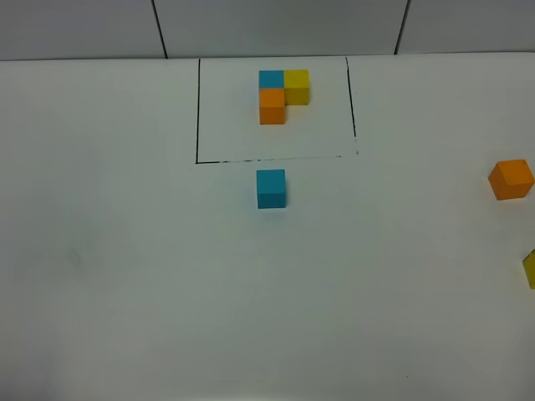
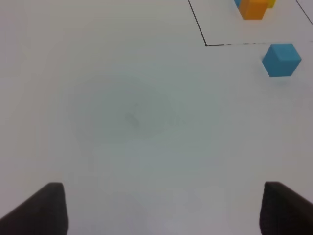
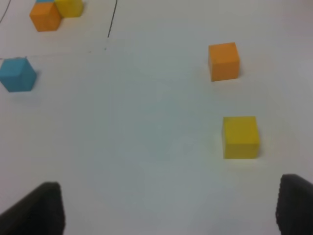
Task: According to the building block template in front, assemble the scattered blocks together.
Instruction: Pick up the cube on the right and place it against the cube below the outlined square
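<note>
Opening stretch, by the look of it: no block in any grip, no two loose blocks touching. Up by the table's [image 1: 125,251] far edge, about midway along, the template [image 1: 282,93] inside a black outline [image 1: 198,109]: blue at the back, yellow touching its right side, orange touching its near side. Just outside the outline's near line, the blue block [image 1: 271,188], well apart from the other two. Way over toward the table's right side, the orange block [image 1: 511,179] and the yellow block [image 1: 530,269], near each other but not touching.

Over bare table, the left end effector [image 2: 161,210], spread wide with nothing between the fingers [image 2: 39,210], blue block ahead and off to one side. Likewise spread and empty, the right end effector [image 3: 168,210], orange and yellow both ahead of it.

Judging by that, blue as the anchor and a fetch from the right next: drop the right end effector over orange or yellow, straddle it square to the faces, close, carry across, set flush. Orange against blue's near face, yellow against its right face. Calls for a release without nudging blue.

Hard to read: neither arm in the high view, only dark fingertips [image 3: 34,210] at the wrist views' borders. Yellow block cut by the picture's edge in the high view. Template clipped in both wrist views. Outline's near line faint and broken in places.
</note>
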You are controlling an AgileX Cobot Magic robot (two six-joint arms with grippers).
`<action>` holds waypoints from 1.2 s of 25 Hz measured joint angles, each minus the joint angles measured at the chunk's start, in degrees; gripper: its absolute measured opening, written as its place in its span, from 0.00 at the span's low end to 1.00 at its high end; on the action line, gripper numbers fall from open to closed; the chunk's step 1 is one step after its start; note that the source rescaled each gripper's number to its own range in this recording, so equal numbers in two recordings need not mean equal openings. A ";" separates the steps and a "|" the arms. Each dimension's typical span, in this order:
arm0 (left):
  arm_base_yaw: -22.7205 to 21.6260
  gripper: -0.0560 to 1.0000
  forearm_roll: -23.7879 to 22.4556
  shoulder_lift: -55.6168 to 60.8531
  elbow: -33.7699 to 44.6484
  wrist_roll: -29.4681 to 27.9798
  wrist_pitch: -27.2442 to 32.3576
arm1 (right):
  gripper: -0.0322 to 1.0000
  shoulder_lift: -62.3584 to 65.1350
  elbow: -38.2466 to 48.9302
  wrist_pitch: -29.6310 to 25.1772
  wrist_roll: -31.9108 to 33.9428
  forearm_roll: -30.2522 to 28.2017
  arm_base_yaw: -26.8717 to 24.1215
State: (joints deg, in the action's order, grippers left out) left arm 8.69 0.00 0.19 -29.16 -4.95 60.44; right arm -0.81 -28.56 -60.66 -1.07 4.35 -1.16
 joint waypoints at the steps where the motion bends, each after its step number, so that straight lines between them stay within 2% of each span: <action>1: 0.00 0.71 0.00 0.05 0.06 0.12 0.16 | 0.75 0.00 0.00 0.00 0.00 0.00 0.00; 14: 0.00 0.71 0.30 0.18 0.29 0.41 0.81 | 0.75 0.00 0.00 0.00 0.00 0.00 0.00; 22: -4.41 0.70 0.35 0.00 0.29 0.41 0.81 | 0.75 0.00 0.00 0.00 0.03 0.05 0.00; 30: -5.38 0.70 0.39 0.00 0.36 0.41 0.81 | 0.75 0.00 0.00 0.00 0.03 0.06 0.00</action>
State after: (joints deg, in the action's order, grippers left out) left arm 3.31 0.39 0.19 -28.80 -4.54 61.25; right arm -0.81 -28.56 -60.66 -1.04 4.41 -1.16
